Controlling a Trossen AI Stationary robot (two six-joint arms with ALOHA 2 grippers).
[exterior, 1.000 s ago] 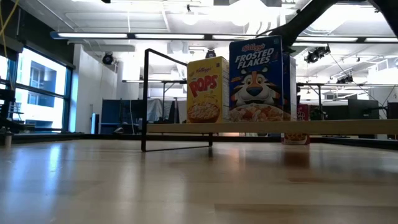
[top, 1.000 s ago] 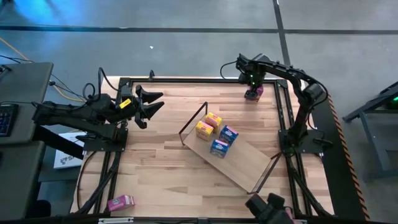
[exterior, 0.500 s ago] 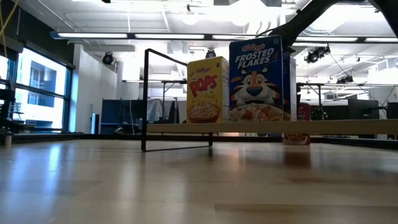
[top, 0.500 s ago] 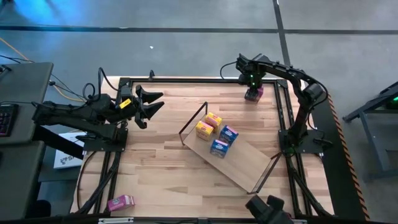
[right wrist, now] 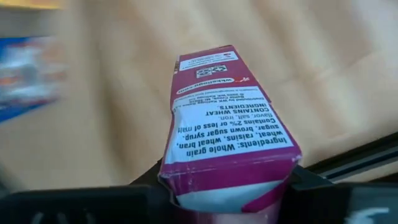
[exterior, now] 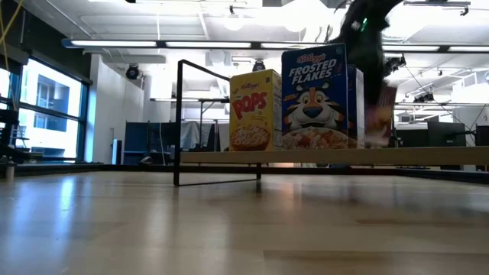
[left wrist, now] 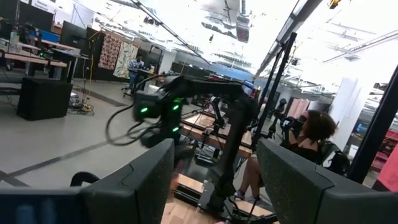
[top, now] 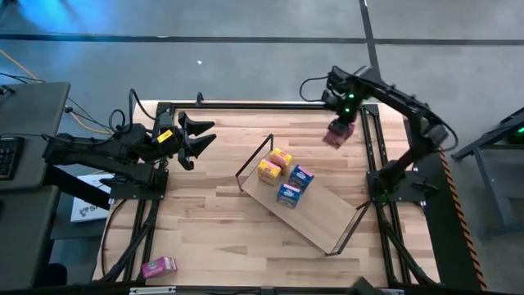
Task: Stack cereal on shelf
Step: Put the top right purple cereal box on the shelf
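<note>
At the table's near-left corner one pink box (top: 159, 266) lies unplaced; well beyond it the left gripper (top: 199, 136) waits, fingers part open. Four cereal boxes, two yellow (top: 275, 164) and two blue (top: 294, 185), already stand on the shelf (top: 323, 220). Far right, the right gripper (top: 341, 123) carries the other pink box (right wrist: 227, 127) clamped, lifted off the table, so two remain

Yellow Pops box (exterior: 255, 110) and blue Frosted Flakes box (exterior: 318, 97) standing on the shelf (exterior: 336, 156), blurred arm (exterior: 367, 46) hanging at right over the desk (exterior: 191, 221)
</note>
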